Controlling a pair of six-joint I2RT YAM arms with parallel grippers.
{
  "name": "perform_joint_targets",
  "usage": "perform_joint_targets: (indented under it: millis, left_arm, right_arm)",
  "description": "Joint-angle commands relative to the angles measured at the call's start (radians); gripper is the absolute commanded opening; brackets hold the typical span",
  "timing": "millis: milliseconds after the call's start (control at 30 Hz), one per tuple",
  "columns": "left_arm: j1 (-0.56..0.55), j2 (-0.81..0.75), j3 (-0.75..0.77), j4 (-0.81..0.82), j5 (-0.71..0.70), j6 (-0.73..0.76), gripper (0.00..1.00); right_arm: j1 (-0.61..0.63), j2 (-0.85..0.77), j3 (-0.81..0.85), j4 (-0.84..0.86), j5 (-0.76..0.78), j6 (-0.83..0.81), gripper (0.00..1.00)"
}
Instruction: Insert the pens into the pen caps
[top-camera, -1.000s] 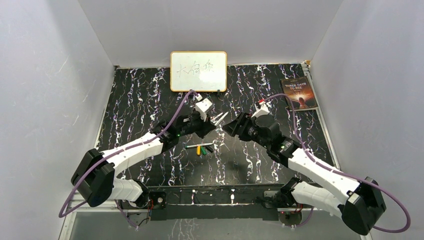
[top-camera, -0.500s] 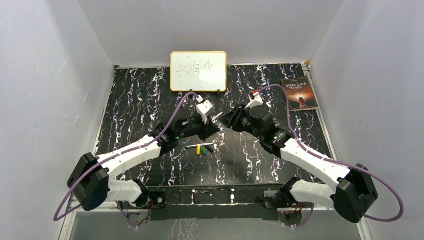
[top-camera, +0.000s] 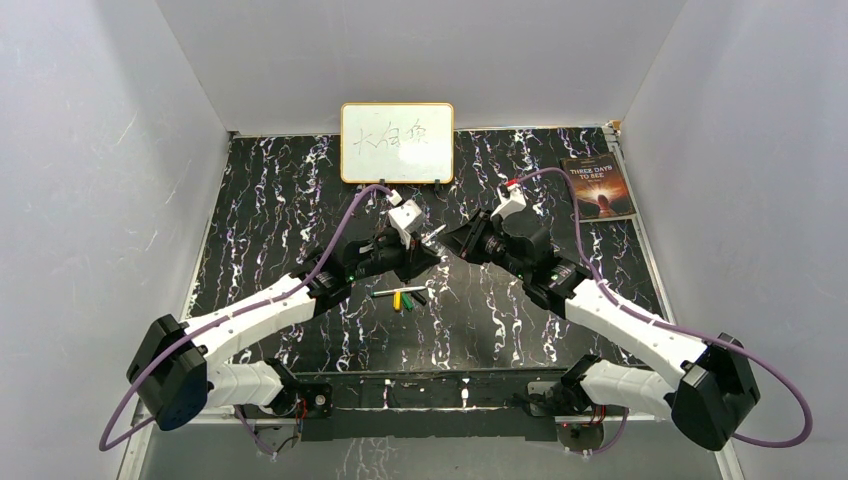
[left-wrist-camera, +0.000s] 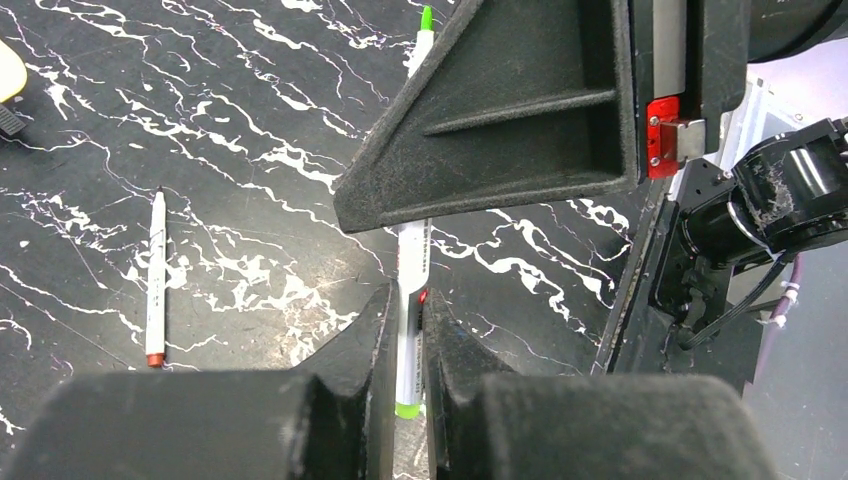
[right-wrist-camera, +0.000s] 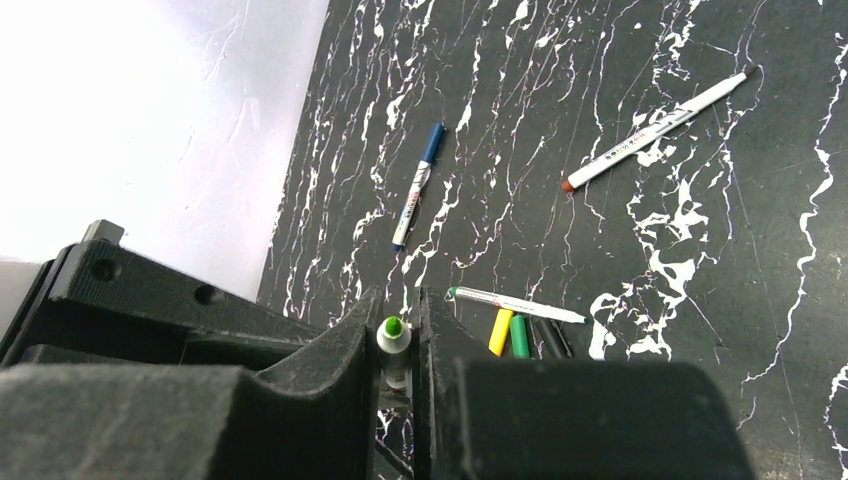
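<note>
A whitish pen (left-wrist-camera: 412, 265) with a green tip hangs above the table, gripped from both ends. My left gripper (left-wrist-camera: 408, 345) is shut on its lower end, and my right gripper (right-wrist-camera: 395, 340) is shut on it just below the green tip (right-wrist-camera: 393, 326). In the top view both grippers (top-camera: 430, 245) (top-camera: 446, 240) meet over the table's middle. On the table lie a pen (right-wrist-camera: 515, 303) with yellow (right-wrist-camera: 499, 332), green (right-wrist-camera: 518, 336) and black (right-wrist-camera: 550, 338) pen caps beside it. A blue-capped pen (right-wrist-camera: 418, 185) and a brown-tipped pen (right-wrist-camera: 655, 130) also lie there.
A whiteboard (top-camera: 397, 142) leans at the back edge of the table. At the back right lies a book (top-camera: 598, 186). White walls close in the black marbled table (top-camera: 270, 210) on three sides.
The right gripper has moved left to the pen held by the left gripper and closed on it. The left arm has shifted only slightly.
</note>
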Motion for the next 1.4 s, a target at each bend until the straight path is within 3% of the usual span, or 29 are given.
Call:
perform_joint_targets:
  millis: [0,67,367,500,600,800,833,933,1000,1200,1367]
  left_arm:
    - [-0.007,-0.007,0.034,0.008,0.035,-0.015,0.19]
    - [-0.007,0.003,0.038,0.009,0.048,-0.02,0.27]
    - [-0.018,0.038,0.048,0.022,0.061,-0.028,0.26]
    - [-0.022,0.047,0.052,0.037,0.059,-0.03,0.17]
    - [-0.025,0.046,0.059,0.042,0.054,-0.028,0.0]
    - [-0.025,0.047,0.066,0.035,0.054,-0.025,0.0]
    - [-0.025,0.044,0.061,0.032,0.038,-0.025,0.0]
    - [-0.026,0.015,0.031,0.032,-0.006,-0.022,0.0]
    - [-0.026,-0.01,0.006,0.023,-0.02,-0.015,0.0]
    - [-0.026,-0.085,-0.05,-0.027,-0.044,0.01,0.0]
    - [-0.026,-0.117,-0.046,-0.112,-0.102,0.042,0.0]
  right_arm:
    - [-0.007,-0.045,0.014,0.062,-0.028,0.0,0.0]
    - [-0.006,-0.048,0.019,0.065,-0.038,0.0,0.0]
    - [-0.005,-0.048,0.012,0.058,-0.076,0.001,0.0]
    - [-0.002,-0.051,-0.01,0.057,-0.081,0.03,0.0]
    - [-0.002,-0.064,-0.026,0.055,-0.071,0.032,0.0]
    - [-0.003,-0.069,-0.034,0.035,-0.072,0.027,0.0]
    - [-0.002,-0.072,-0.035,0.034,-0.069,0.023,0.04]
    - [-0.002,-0.104,-0.036,0.017,-0.042,0.011,0.36]
    - [-0.002,-0.148,-0.035,-0.007,0.004,-0.005,0.5]
    - [-0.002,-0.265,-0.007,-0.135,0.12,-0.082,0.55]
    - [-0.002,-0.327,0.004,-0.276,0.168,-0.15,0.51]
